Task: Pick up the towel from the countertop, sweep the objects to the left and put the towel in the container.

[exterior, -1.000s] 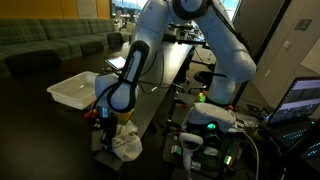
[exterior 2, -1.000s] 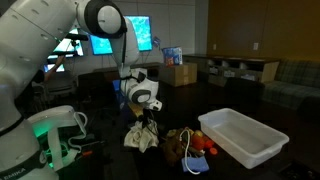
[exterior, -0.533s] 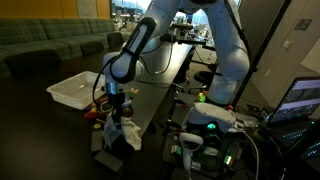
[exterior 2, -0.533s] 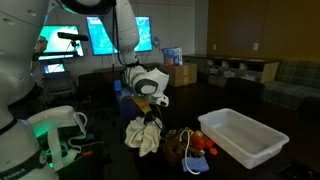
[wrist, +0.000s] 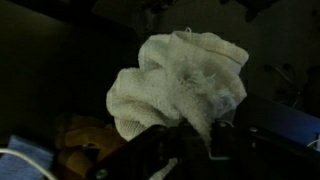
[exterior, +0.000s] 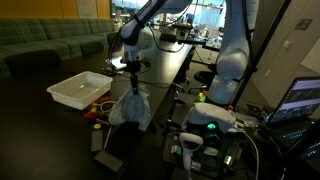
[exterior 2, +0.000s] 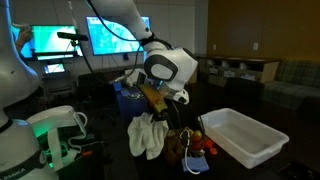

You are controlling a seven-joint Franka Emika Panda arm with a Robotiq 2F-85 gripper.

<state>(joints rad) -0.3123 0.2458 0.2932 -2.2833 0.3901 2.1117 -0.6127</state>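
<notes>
Dark and smooth, the surface runs long through a dim, office-like room, with a green sofa behind it in an exterior view and lit screens on the far wall in an exterior view. Above it the pale towel hangs bunched from the hand, which is clamped tight on the cloth's top folds. In both exterior views the towel droops straight down below the hand; whether its lowest fold brushes the surface cannot be told. From the wrist view the towel fills the middle as a crumpled white lump, with the hand dark at the lower edge. Small red and orange objects lie clustered on the surface just beside the towel, between it and the container. This white container sits upright on the surface, close to the objects and apart from the towel. A white arm curves up from the hand and out of view
</notes>
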